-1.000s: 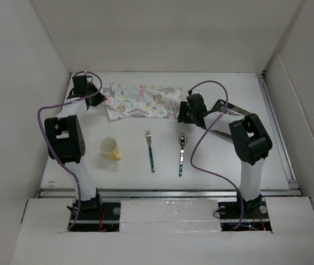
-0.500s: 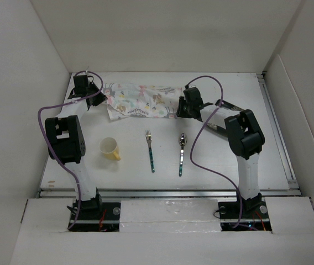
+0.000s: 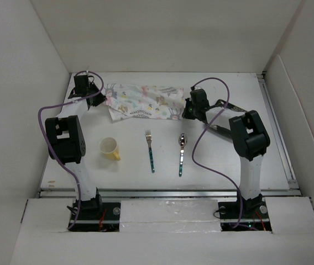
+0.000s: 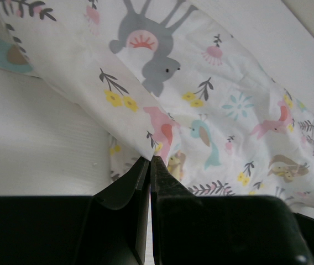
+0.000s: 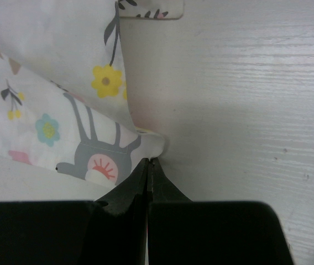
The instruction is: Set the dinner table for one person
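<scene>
A crumpled placemat [image 3: 143,100] printed with animals and leaves lies at the back of the white dinner table [image 3: 229,160]. My left gripper [image 3: 103,94] is shut on its left corner; in the left wrist view the fingertips [image 4: 150,160] pinch a fold of the cloth [image 4: 201,99]. My right gripper [image 3: 186,112] is shut on the right corner, where the cloth [image 5: 63,110] is lifted off the tabletop at the pinched tips [image 5: 149,161]. A fork [image 3: 150,150], a spoon [image 3: 181,153] and a yellow cup [image 3: 110,148] rest nearer the front.
White walls enclose the table on the left, back and right. A metal rail [image 3: 168,191] runs along the front edge by the arm bases. Purple cables [image 3: 198,149] hang from both arms.
My right gripper has gone from open to shut on the placemat's right corner and shifted slightly right, pulling that edge with it. The left arm has not moved.
</scene>
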Available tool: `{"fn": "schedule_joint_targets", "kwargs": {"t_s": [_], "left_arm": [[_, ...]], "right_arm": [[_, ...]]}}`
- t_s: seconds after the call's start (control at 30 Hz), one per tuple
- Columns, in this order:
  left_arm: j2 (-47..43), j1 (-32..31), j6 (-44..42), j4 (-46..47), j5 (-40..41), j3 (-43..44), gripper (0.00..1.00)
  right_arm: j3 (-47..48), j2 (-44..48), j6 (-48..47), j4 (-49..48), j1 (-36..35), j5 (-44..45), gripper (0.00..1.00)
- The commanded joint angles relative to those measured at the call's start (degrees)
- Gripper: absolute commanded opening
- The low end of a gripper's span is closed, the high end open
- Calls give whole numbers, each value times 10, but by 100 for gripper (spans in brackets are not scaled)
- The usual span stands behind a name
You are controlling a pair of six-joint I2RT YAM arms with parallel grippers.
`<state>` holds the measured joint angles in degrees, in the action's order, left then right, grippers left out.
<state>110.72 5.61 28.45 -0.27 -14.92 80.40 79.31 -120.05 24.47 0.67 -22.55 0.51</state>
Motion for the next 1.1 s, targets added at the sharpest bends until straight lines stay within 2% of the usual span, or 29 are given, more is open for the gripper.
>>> {"fn": "schedule_joint_targets", "kwargs": {"t_s": [0.0,0.03,0.07,0.13,0.17,0.23,0.27,0.3,0.33,0.37,0.43,0.5,0.57,0.6,0.63,0.73,0.77,0.8,0.83,0.87,0.9,0.97,1.0,1.07], "left_arm": [[-47,-8,-43,-48,25,54,0],[-59,-14,-57,-73,47,97,0],[-67,-28,-70,-104,101,112,0],[-104,-43,-99,-122,140,139,0],[-117,-52,-104,-135,186,143,0],[-145,-104,-138,-147,239,150,0],[-151,-130,-152,-160,315,151,1],[-154,-177,-167,-161,346,150,31],[-146,-193,-197,-164,370,148,47],[-133,-203,-200,-192,392,154,58],[-94,-198,-190,-227,371,176,70],[-75,-189,-183,-243,343,170,74],[-81,-170,-151,-205,345,120,70],[-89,-162,-137,-187,337,96,61],[-118,-154,-123,-170,329,47,58],[-173,-125,-56,-86,288,-49,56],[-183,-93,-39,-71,270,-67,56],[-193,-70,-5,-45,210,-97,56],[-189,-45,9,-45,209,-110,57],[-182,-20,19,-24,125,-115,57],[-154,17,24,-27,99,-106,57],[-130,25,13,-64,105,-90,53],[-118,25,-9,-71,119,-87,45],[-111,25,-20,-97,173,-91,34]], "right_arm": [[-47,82,-3,-64,29,4,0],[-49,108,-6,-59,35,5,0],[-52,121,-10,-53,41,6,0],[-66,146,-20,-55,51,9,0],[-73,165,-21,-58,59,10,0],[-89,175,-22,-56,66,6,0],[-96,177,-21,-59,66,2,0],[-102,175,-18,-66,66,0,0],[-108,170,-14,-75,66,-1,0],[-108,163,-14,-77,66,-17,0],[-107,149,-17,-70,66,-28,0],[-105,141,-15,-71,66,-22,0],[-99,138,-17,-64,72,-30,0],[-98,138,-22,-60,73,-32,0],[-99,140,-24,-65,73,-33,0],[-94,134,-24,-69,73,-39,0],[-94,134,-25,-72,73,-46,0],[-96,134,-24,-75,73,-46,0],[-97,134,-25,-75,73,-46,0],[-100,136,-23,-78,73,-47,0],[-105,138,-25,-80,73,-46,0],[-110,139,-24,-85,67,-46,0],[-111,138,-23,-87,67,-49,0],[-111,136,-24,-88,67,-49,0]]}}
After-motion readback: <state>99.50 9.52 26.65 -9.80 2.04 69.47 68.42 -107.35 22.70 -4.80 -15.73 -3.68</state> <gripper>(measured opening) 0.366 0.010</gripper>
